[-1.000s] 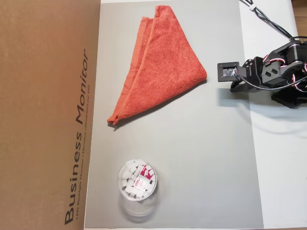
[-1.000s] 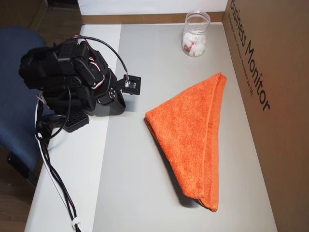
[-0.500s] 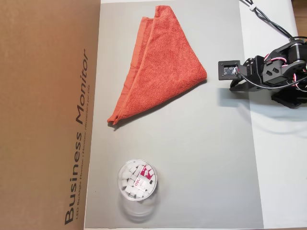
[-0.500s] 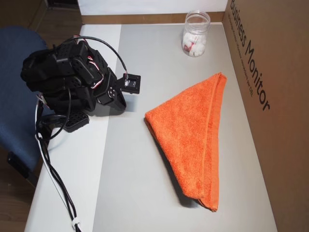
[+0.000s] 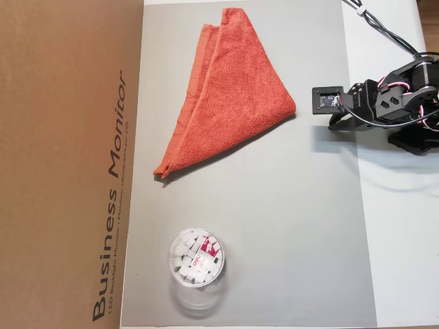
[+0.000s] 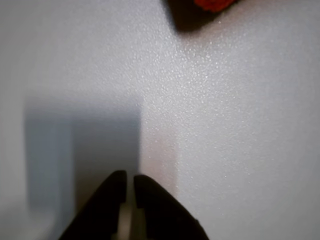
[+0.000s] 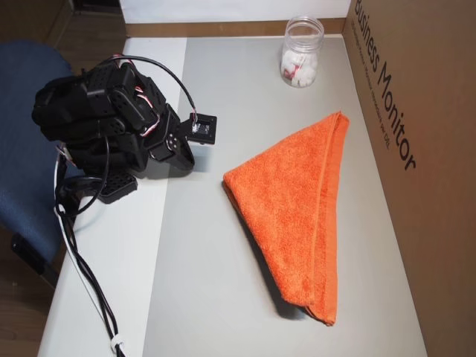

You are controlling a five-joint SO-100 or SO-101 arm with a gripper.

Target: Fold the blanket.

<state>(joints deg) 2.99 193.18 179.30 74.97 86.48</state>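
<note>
Your view from above, left to right: brown cardboard box (image 5: 68, 164) along worktop edge; orange-red terry blanket (image 5: 230, 92) folded into triangle on grey mat (image 5: 288, 226); clear round tub (image 5: 197, 258) of white pieces nearer you; black end effector (image 6: 129, 187) right of blanket, apart, tips pressed almost together, empty

- We see the arm (image 7: 104, 123) folded back, tucked low over its base.
- Our gripper (image 6: 129, 186) points down; jaws nearly touching, nothing between them.
</note>
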